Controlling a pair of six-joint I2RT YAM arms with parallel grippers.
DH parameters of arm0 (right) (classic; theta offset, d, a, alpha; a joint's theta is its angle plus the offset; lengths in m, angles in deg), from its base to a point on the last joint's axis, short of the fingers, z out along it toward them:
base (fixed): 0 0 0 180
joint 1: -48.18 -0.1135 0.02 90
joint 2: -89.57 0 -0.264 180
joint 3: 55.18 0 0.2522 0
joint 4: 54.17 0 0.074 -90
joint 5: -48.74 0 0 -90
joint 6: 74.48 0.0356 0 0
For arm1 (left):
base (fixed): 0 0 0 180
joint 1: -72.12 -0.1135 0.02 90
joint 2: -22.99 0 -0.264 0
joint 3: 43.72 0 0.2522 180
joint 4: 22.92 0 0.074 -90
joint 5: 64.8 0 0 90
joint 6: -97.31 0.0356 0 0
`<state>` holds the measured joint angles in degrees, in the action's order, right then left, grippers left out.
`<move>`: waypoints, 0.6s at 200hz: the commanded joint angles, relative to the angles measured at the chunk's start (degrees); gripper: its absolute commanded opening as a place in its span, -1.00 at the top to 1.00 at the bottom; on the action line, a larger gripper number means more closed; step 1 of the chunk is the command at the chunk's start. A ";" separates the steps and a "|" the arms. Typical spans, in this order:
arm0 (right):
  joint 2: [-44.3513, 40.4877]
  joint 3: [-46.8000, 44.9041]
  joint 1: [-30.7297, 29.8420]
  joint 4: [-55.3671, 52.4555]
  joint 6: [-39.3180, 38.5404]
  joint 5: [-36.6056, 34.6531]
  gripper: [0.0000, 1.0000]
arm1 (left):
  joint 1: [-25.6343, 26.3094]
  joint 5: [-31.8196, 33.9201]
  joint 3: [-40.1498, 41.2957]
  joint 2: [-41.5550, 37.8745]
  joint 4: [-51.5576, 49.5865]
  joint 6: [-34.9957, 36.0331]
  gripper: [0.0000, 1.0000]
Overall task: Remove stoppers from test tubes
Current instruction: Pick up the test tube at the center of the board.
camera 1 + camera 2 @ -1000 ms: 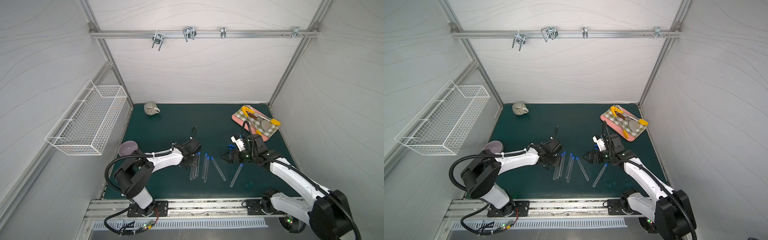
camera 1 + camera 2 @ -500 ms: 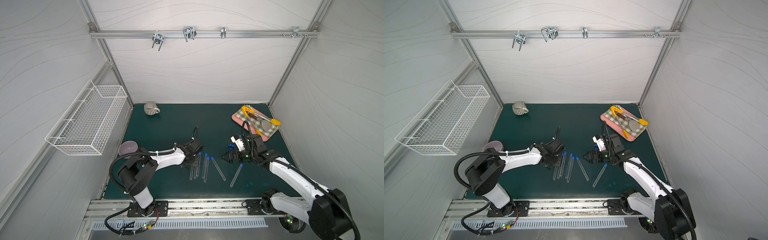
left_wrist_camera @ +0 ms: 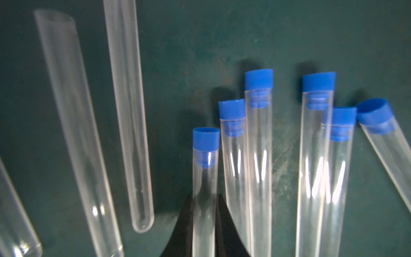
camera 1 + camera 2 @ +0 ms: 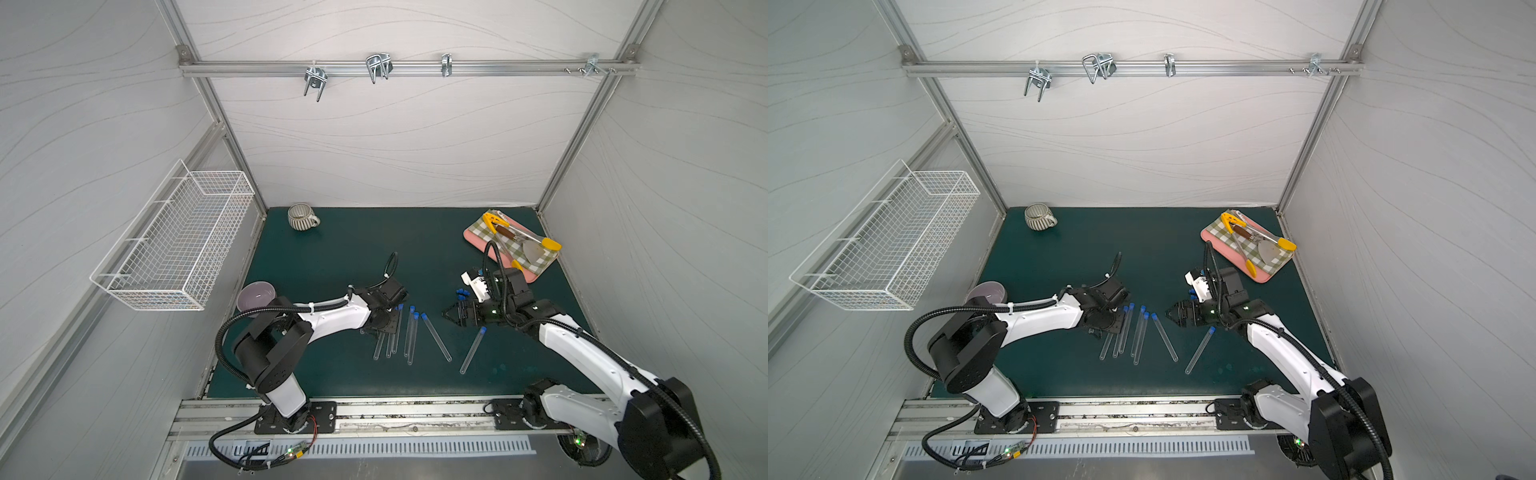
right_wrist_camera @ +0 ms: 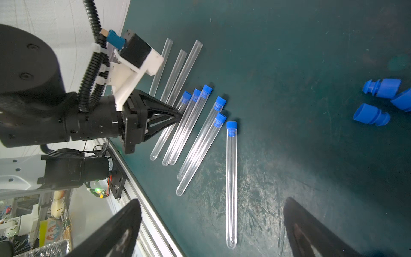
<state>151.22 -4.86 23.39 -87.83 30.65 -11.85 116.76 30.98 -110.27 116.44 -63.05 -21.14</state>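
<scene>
L gripper [image 3: 204, 200] was clamped on the glass of one capped tube [image 3: 204, 175], jaws pinching just below its stopper [image 3: 206, 139], which sat fully in the mouth. Couldn't tell if that tube was off the mat [image 3: 289, 33] or resting on it. It was the outermost, on the robot's left, of a fan of six capped tubes [image 5: 206, 142] lying flat mid-mat. Long axes ran approx front-to-back, blue ends toward the back wall, round bottoms toward the front rail. The sixth tube [image 4: 436, 337] splayed out, bottom swung to the right. A 7th capped tube [image 4: 471, 351] lay apart, nearer the R arm, stopper end tilted right. Three open tubes [image 5: 175, 71] lay beside the L gripper, roughly parallel w/ the fan, mouths pointing away from the rail. Three loose stoppers [image 5: 371, 115] lay on their sides, bunched together. R gripper [image 5: 211, 222] had jaws spread wide, holding nothing, near the loose stoppers.
</scene>
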 commanded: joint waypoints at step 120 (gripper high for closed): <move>3.02 6.19 -2.43 5.60 3.34 24.41 -0.81 | 6.57 -1.41 2.20 -23.03 2.75 20.00 0.89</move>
<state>153.73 -0.30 21.97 -85.54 32.71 5.61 120.06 29.32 -107.45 94.00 -62.41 -6.19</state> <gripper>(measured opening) 0.914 0.161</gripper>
